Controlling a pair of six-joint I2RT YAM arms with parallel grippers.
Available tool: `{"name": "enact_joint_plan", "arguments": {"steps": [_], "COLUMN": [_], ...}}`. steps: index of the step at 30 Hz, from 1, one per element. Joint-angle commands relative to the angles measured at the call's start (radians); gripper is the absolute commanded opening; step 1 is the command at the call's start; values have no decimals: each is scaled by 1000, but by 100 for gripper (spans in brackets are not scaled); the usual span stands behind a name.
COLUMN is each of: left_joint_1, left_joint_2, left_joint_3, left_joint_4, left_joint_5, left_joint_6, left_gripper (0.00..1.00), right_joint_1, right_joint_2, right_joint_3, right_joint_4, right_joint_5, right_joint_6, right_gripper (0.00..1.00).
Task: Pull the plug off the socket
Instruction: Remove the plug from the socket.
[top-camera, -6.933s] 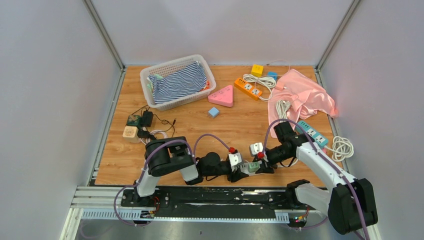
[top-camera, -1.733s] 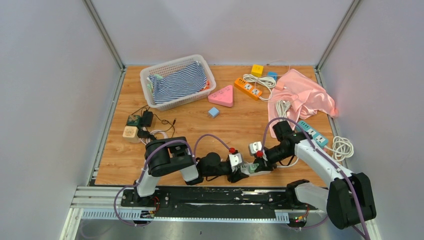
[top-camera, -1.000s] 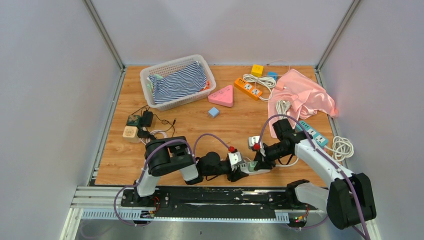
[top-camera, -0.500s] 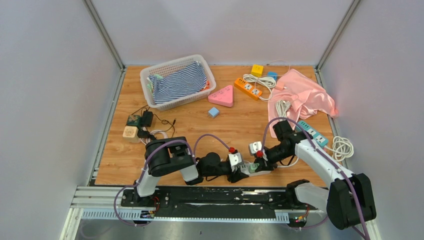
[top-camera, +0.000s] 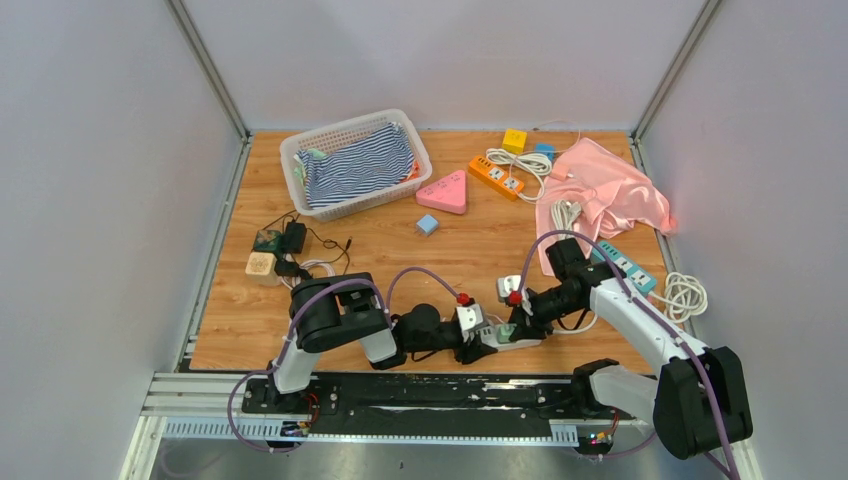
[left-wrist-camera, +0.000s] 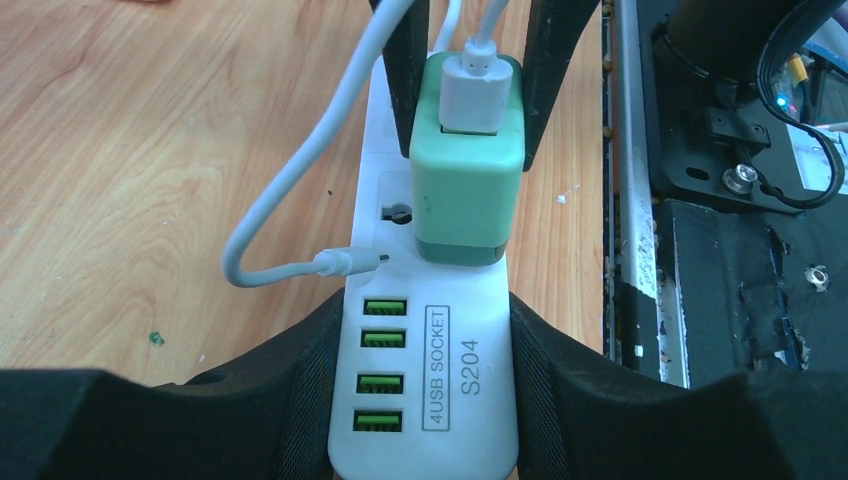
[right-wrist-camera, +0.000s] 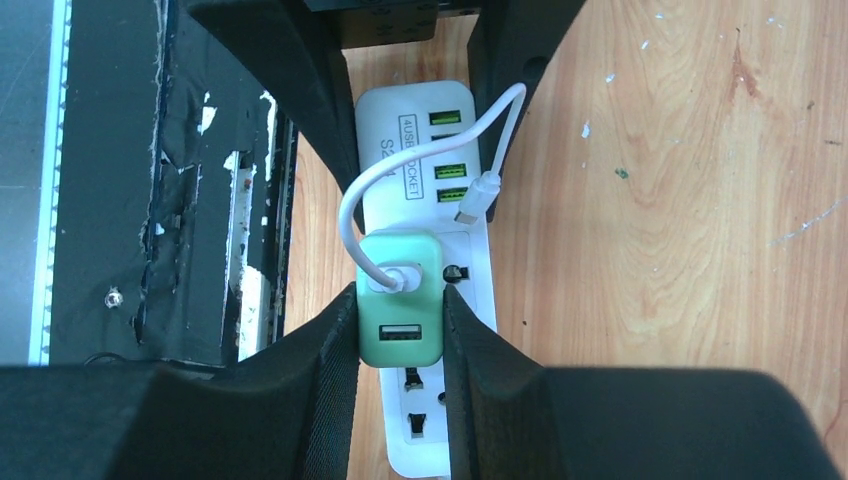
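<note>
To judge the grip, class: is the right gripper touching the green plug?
Touching. Right wrist view: the right gripper clamps the green plug on both sides, no gap.

green plug, seated in white socket

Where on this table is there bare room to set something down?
Bare wood lies mid-table between the blue cube and the arms, and in the near left corner below the chargers. Crowded: the right side, with pink cloth and cables, and around the white power strip.
</note>
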Motion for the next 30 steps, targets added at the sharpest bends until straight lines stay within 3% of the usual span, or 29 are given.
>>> {"name": "enact_joint_plan", "arguments": {"steps": [1, 9, 16, 21, 24, 30], "left_joint_1": [0, 0, 0, 0, 0, 0], "left_joint_2": [15, 13, 14, 13, 14, 15], "left_joint_3": [-8, -16, -15, -16, -16, -16], "left_joint_4": [30, 45, 42, 43, 44, 44], "left_joint_5": [-4, -10, -9, -9, -9, -9], "left_joint_6": [-4, -6, -7, -7, -7, -8], "left_gripper": [0, 0, 0, 0, 0, 0], "right_joint_1": [-24, -21, -23, -21, -21, -21], "right_joint_2": [4, 25, 10, 29, 21, 18], "right_joint_3": [0, 9, 24, 26, 20, 18], "right_joint_4": [-131, -185, -4, 32, -7, -222], "right_joint_5": [-26, -60, 58, 120, 71, -87], "right_joint_6": [-186, -259, 73, 126, 45, -279], "right_gripper": [0, 0, 0, 0, 0, 0]}}
